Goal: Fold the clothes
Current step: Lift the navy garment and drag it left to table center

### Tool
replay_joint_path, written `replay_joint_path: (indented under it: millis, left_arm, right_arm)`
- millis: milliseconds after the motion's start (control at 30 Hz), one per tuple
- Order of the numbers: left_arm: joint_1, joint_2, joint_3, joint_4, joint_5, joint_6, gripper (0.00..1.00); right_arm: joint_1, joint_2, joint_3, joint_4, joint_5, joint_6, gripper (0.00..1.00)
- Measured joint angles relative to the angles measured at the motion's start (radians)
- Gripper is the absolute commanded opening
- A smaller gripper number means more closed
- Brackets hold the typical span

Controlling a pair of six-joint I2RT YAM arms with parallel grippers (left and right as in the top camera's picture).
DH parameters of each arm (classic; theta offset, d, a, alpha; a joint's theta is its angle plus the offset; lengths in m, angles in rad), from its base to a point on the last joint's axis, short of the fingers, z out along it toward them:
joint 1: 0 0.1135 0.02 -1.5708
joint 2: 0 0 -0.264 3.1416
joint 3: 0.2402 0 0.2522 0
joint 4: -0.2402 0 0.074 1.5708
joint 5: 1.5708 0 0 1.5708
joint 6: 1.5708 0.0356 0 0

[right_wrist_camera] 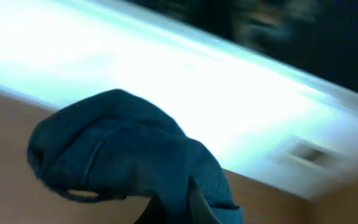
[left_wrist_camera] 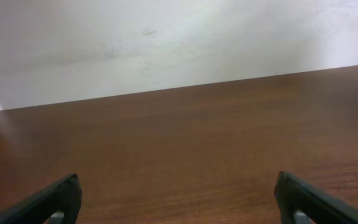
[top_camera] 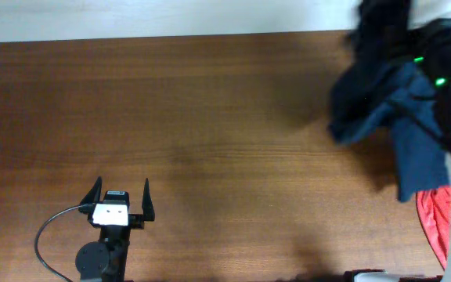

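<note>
Overhead view shows a brown wooden table [top_camera: 210,133] with the two arms far from each other. The left gripper [top_camera: 121,189] is low on the near left side of the table, above bare wood, and its jaws are wide apart with nothing between them. A black cable [top_camera: 47,235] curves out from the arm behind it. In the left wrist view the two dark fingertips [left_wrist_camera: 55,199] stand at the bottom corners of the picture. Between them there is only the wood, which runs up to a pale wall [left_wrist_camera: 166,43].

The navy shorts [top_camera: 382,102] are at the far right of the table, near its back edge. They are bunched and partly lifted (the waistband and the legs cannot be told apart in this state). One flap hangs down toward the near side, and its lower end is just beside a red garment [top_camera: 437,215] at the right edge. The right arm [top_camera: 445,74] is a dark, blurred shape over the shorts, with small green lights on it.

The right wrist view is blurred. The shorts fill its lower middle as a rounded blue bundle, held up in front of the bright wall. At the bottom, where the right gripper [right_wrist_camera: 169,208] is, the cloth gathers into a narrow dark wedge. The jaws are closed and they pinch the fabric of the shorts. The fingers themselves are mostly covered by the cloth.
</note>
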Motion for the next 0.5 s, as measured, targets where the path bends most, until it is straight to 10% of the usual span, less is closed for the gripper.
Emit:
replay_joint_path:
  millis: [500]
  left_arm:
    - [0.000, 0.000, 0.000, 0.000, 0.000, 0.000, 0.99]
  right_arm:
    - [0.374, 0.167, -0.002, -0.234, -0.261, 0.000, 0.04]
